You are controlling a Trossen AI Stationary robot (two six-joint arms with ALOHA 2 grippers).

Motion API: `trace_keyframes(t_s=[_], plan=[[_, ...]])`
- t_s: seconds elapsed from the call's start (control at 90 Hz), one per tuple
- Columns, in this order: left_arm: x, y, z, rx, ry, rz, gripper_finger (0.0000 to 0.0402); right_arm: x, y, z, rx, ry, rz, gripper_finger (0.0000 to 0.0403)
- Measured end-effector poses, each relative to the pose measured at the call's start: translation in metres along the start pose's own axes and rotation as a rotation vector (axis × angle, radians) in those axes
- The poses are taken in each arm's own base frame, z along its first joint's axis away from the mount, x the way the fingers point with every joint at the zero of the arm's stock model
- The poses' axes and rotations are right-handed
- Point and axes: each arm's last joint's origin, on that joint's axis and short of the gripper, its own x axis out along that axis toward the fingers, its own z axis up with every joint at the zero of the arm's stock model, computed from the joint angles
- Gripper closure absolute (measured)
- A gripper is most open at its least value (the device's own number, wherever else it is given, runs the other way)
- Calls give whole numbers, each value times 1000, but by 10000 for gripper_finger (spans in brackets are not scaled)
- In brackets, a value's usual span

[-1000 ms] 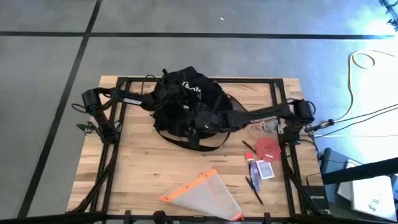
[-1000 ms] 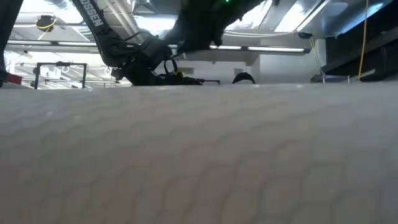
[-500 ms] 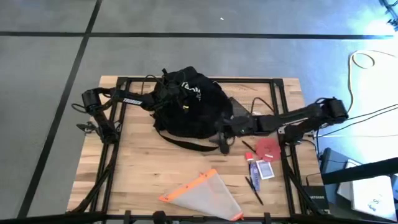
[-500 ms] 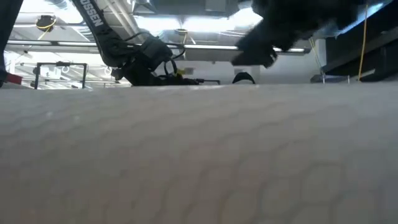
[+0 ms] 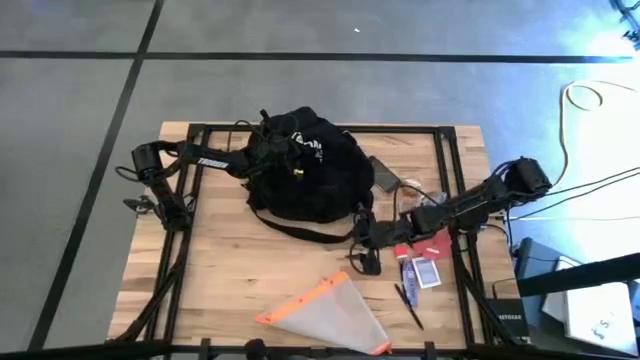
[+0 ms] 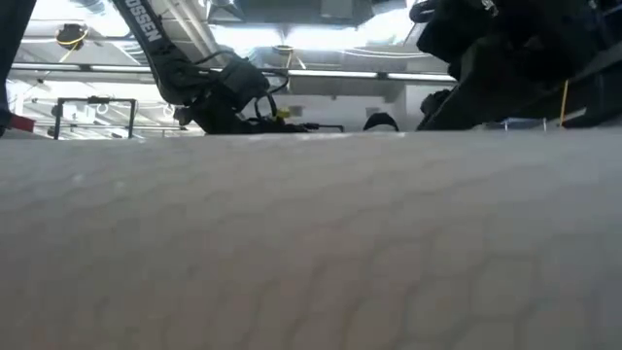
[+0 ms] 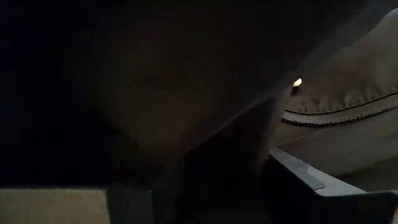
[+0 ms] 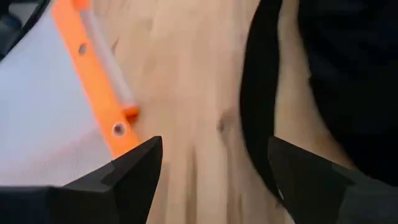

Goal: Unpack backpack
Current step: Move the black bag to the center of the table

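Note:
The black backpack (image 5: 305,175) with white lettering lies slumped on the wooden table at the far middle, and one strap (image 5: 300,232) curves out on the wood toward the near edge. My left arm reaches in from the table's left, and its gripper (image 5: 265,162) is buried at the backpack's left side; the left wrist view shows mostly dark fabric. My right gripper (image 5: 360,262) hovers open over bare wood just near-right of the backpack. Its fingers (image 8: 137,171) have nothing between them, with the strap (image 8: 255,124) beside them.
A translucent pouch with orange trim (image 5: 330,312) lies near the front edge, close to my right gripper. A red piece (image 5: 432,238), a purple tube (image 5: 408,270), a card (image 5: 428,275) and a pen (image 5: 410,300) lie at the right. A grey flat item (image 5: 385,172) rests beside the backpack.
My right gripper has drawn back off the backpack's near-right side and swung toward the table's near edge, ending over bare wood by the pouch. The backpack has settled a little lower where the gripper was. My left arm has kept still.

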Motion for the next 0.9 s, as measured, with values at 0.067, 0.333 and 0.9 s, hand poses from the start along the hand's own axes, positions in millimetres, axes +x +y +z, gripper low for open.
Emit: trace_keyframes(t_s=[0.067, 0.333, 0.9], plan=[[0, 0, 0, -10, -1, 0, 227, 0, 0, -1, 14, 5, -7, 130], [0, 0, -1, -18, 10, 15, 227, 0, 0, -2, 63, 27, 16, 130], [-26, 15, 56, 67, -19, -28, 156, 1, -1, -3, 32, 33, 0, 130]])
